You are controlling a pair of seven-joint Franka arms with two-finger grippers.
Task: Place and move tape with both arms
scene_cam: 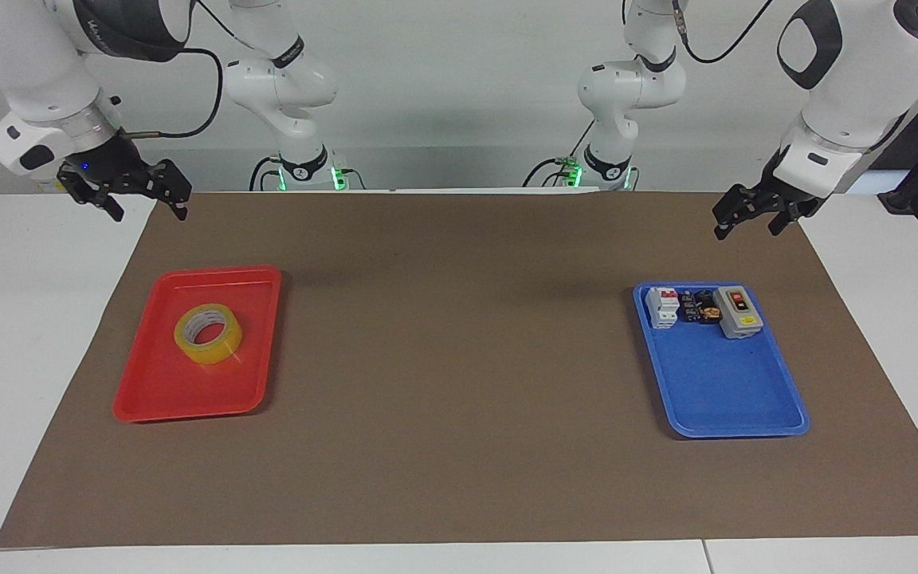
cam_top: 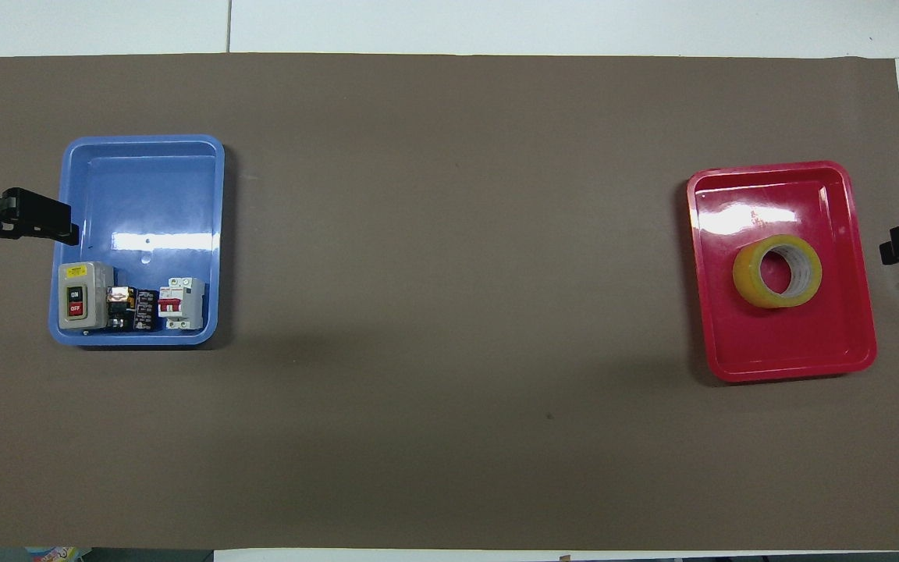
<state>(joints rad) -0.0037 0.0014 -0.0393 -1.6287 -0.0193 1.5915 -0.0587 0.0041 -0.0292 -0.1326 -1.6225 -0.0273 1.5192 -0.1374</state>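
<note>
We see the tape lying flat in the red tray, light, stiff and slick, best pinched across its ring wall, while the right gripper and left gripper hang spread, empty.

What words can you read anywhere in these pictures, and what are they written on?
"ON": on the dark button of the grey switch box in the blue tray.
"OFF": on the red button just below it.
The yellow sticker on the switch box: too small to read.
The white breaker and the small black parts beside it: print too small to read.
The lettering on the arm: too blurred to read.
The tape: no words visible.
</note>
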